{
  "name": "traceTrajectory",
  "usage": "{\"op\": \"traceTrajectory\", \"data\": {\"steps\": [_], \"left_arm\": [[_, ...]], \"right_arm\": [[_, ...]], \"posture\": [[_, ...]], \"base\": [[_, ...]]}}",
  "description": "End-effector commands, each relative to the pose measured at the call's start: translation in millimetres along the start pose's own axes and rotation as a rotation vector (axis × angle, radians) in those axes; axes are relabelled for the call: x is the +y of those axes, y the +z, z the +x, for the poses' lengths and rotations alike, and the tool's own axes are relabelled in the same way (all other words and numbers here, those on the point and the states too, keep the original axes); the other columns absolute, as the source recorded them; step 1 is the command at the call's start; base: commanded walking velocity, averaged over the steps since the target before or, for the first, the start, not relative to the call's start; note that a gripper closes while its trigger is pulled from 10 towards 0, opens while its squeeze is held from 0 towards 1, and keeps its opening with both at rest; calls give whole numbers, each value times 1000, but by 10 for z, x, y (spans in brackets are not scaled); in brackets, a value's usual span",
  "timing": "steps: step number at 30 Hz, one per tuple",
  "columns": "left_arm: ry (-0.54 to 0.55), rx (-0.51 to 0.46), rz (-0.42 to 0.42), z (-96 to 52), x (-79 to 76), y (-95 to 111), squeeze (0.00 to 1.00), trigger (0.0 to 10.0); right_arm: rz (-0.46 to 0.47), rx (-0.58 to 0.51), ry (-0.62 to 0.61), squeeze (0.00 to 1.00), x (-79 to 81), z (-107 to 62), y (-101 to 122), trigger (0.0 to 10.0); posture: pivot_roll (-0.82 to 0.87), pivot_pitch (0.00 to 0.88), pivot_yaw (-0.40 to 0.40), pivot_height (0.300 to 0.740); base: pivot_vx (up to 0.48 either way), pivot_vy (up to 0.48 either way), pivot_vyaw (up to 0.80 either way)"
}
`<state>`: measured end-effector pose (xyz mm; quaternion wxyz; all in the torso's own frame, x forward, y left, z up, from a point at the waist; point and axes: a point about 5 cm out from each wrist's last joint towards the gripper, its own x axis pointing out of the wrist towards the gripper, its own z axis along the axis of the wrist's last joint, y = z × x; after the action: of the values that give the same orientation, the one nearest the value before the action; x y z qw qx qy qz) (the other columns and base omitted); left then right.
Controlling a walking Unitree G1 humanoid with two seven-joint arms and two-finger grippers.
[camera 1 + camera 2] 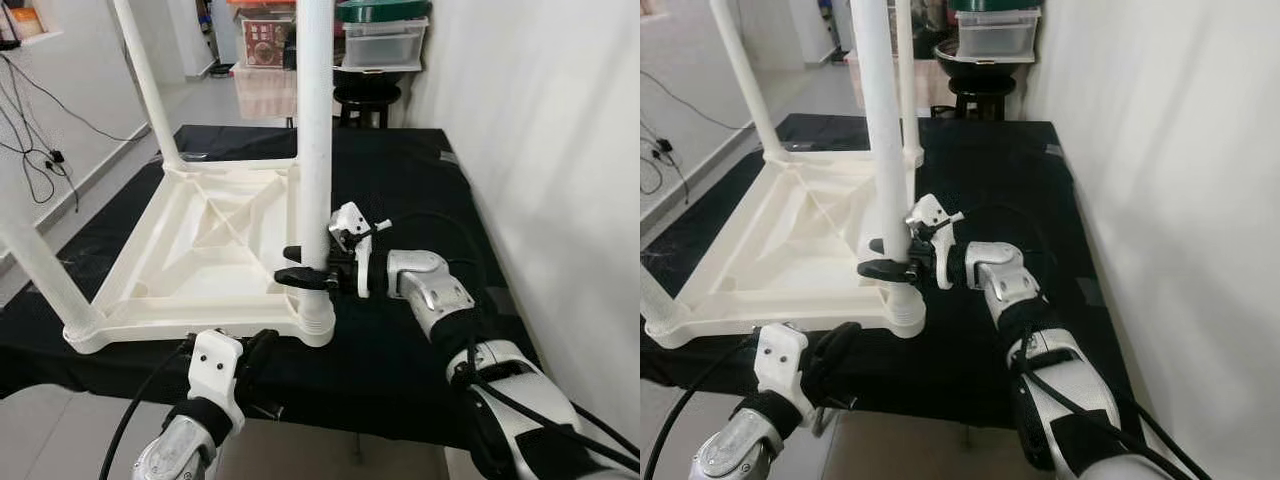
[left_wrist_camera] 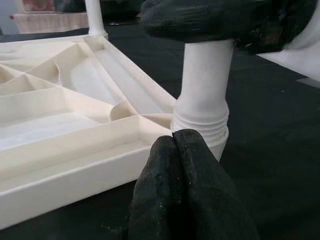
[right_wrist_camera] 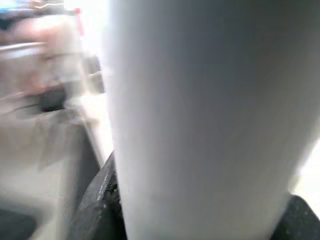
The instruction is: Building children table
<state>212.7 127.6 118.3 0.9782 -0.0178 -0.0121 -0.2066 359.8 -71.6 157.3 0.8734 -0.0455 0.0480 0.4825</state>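
A white plastic children's tabletop (image 1: pixel 210 250) lies upside down on a black cloth, ribbed underside up. Several white legs stand up from its corners. My right gripper (image 1: pixel 303 268) is shut on the near right leg (image 1: pixel 314 150), a little above its threaded base (image 1: pixel 316 318), one black finger on each side. That leg (image 3: pixel 200 120) appears very close in the right wrist view. My left gripper (image 1: pixel 262 350) is raised over the cloth's front edge, just before that corner. Its fingertips (image 2: pixel 176 150) are pressed together and hold nothing, close to the leg's base (image 2: pixel 202 120).
The black cloth (image 1: pixel 400 190) covers a low platform beside a white wall (image 1: pixel 540 150) on the right. A black stool (image 1: pixel 366 95) with clear storage boxes (image 1: pixel 385 40) stands behind. Cables (image 1: pixel 40 150) hang against the wall at the left.
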Motion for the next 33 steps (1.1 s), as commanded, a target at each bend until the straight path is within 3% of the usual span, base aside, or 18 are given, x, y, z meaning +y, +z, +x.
{"op": "traceTrajectory", "data": {"steps": [1,2,3,4,6,12,13,14,15,19,21,22,23,24,25,29,32,33], "left_arm": [[6,10,6,-6,12,-7,0,10000],[9,9,2,-17,22,1,0,10000],[9,9,2,-17,22,1,0,10000],[11,7,-6,-19,39,6,0,10000],[10,7,-13,-12,50,6,0,10000],[-2,13,-36,16,51,3,0,10000],[3,12,-38,17,50,3,0,10000],[8,12,-39,18,49,1,0,10000],[10,11,-40,19,47,-1,0,10000],[9,12,-42,23,46,-3,0,10000],[2,14,-50,35,47,-13,0,10000],[2,14,-50,35,47,-13,0,10000],[0,14,-54,42,49,-19,0,10000],[0,14,-54,42,49,-19,0,10000],[-2,15,-57,49,51,-25,0,10000],[-2,17,-61,65,56,-39,0,10000],[-2,18,-63,75,59,-47,0,10000],[-1,19,-65,84,60,-53,0,10000]], "right_arm": [[27,148,-185,0,-85,-81,-251,0],[107,130,-438,0,-60,-103,-303,0],[107,130,-438,0,-60,-103,-303,0],[157,140,-471,0,137,-118,-412,0],[162,146,-426,0,272,-108,-464,0],[134,136,-367,0,213,1,-417,0],[135,105,-322,902,208,58,-342,10000],[134,84,-284,902,220,92,-296,10000],[139,55,-260,1000,243,111,-227,10000],[135,23,-223,1000,259,129,-152,10000],[87,-91,19,1000,326,137,131,10000],[87,-91,19,1000,326,137,131,10000],[8,-132,176,988,328,96,264,10000],[8,-132,176,988,328,96,264,10000],[-31,-134,284,0,324,44,336,10000],[-98,-96,397,0,216,-9,377,10000],[-76,-79,425,0,142,-6,380,10000],[-66,-70,430,0,84,8,386,8039]], "posture": [[16,5,-1,740],[2,15,6,740],[2,15,6,740],[-9,26,22,740],[-30,12,38,740],[9,8,23,740],[12,4,22,740],[13,2,22,740],[13,1,21,740],[14,0,21,740],[10,0,24,740],[10,0,24,740],[11,0,24,740],[11,0,24,740],[12,0,20,740],[23,0,8,740],[27,0,4,740],[30,0,2,740]], "base": [[0,0,0],[0,0,0],[0,0,0],[0,0,0],[0,0,0],[0,0,0],[0,0,0],[0,0,0],[0,0,0],[0,0,0],[0,0,0],[0,0,0],[0,0,0],[0,0,0],[0,0,0],[0,0,0],[0,0,0],[0,0,0]]}}
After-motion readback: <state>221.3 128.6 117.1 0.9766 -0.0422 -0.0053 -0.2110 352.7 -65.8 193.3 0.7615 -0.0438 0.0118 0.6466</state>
